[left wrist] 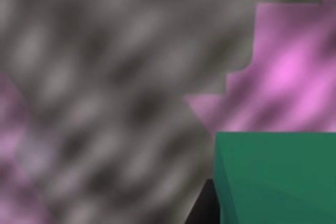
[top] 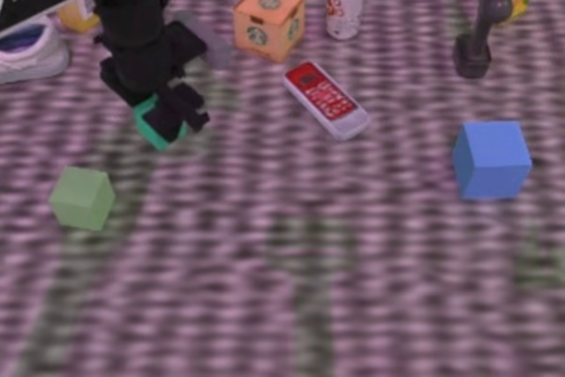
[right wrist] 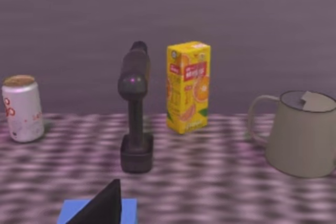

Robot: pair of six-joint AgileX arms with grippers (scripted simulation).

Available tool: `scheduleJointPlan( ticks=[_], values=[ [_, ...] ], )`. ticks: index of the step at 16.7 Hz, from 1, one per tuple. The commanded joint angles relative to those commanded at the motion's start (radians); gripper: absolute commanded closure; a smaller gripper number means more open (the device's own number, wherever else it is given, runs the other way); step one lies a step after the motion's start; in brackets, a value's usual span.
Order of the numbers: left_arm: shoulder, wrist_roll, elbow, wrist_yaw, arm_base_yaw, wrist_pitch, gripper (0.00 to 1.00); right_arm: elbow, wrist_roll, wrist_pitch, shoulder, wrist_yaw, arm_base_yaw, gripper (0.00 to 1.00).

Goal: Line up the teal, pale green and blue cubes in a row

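The left pincer (top: 174, 117) was positioned at the surface's (top: 291, 262) upper left, its fingers closed around the teal cube (top: 152, 126). The pale green cube (top: 81, 198) rested on the surface just below it, apart from the pincer. The blue cube (top: 491, 159) sat well apart at the right side. The right pincer did not appear in the top view; its state could not be determined.

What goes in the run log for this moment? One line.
left end effector: at teal cube | pale green cube: left, apart | blue cube: right, untouched | row: not formed
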Motion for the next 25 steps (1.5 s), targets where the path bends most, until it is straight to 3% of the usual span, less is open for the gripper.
scheduleJointPlan(
  ticks=[4,7,16,18,25],
  values=[
    [0.004,0.002,-0.001,0.000,-0.008,0.002,1.00,0.000,0.000,0.000,0.000,0.000,0.000,0.00],
    [0.014,0.015,0.024,0.000,-0.075,-0.012,1.00,0.000,0.000,0.000,0.000,0.000,0.000,0.00],
    [0.057,0.075,0.151,0.002,-0.535,-0.101,1.00,0.000,0.000,0.000,0.000,0.000,0.000,0.00],
    [0.058,0.085,0.169,0.002,-0.606,-0.113,1.00,0.000,0.000,0.000,0.000,0.000,0.000,0.00],
    [0.056,0.090,0.171,0.002,-0.632,-0.112,1.00,0.000,0.000,0.000,0.000,0.000,0.000,0.00]
  ],
)
